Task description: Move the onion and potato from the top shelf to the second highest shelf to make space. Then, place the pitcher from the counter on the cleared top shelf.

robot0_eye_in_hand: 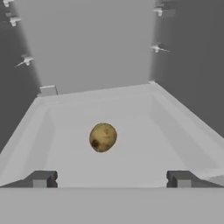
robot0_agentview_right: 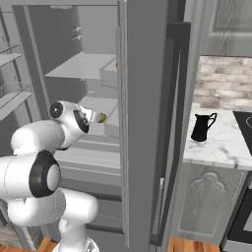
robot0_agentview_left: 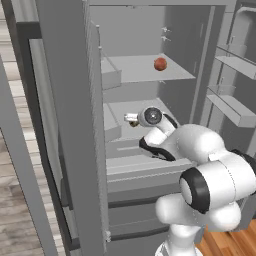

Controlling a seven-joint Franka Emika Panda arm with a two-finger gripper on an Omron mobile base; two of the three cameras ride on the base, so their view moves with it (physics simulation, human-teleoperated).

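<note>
Gripper (robot0_eye_in_hand: 111, 179) jaws spread wide, holding nothing, fingertips (robot0_eye_in_hand: 41, 178) well apart at bottom of hand view. potato (robot0_eye_in_hand: 103, 137) lies on second highest shelf (robot0_eye_in_hand: 175, 131), ahead of the claw, roughly centred between the two tips, not touching either. onion (robot0_agentview_left: 160, 64) sits on top shelf (robot0_agentview_left: 135, 70) above, toward its right side. pitcher (robot0_agentview_right: 202, 127) stands upright on counter (robot0_agentview_right: 221, 142) right of the fridge

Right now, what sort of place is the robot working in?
A home kitchen, rendered in simulation: an open fridge with the onion on its top shelf, and a marbled counter holding the black pitcher beside a tiled backsplash.
</note>
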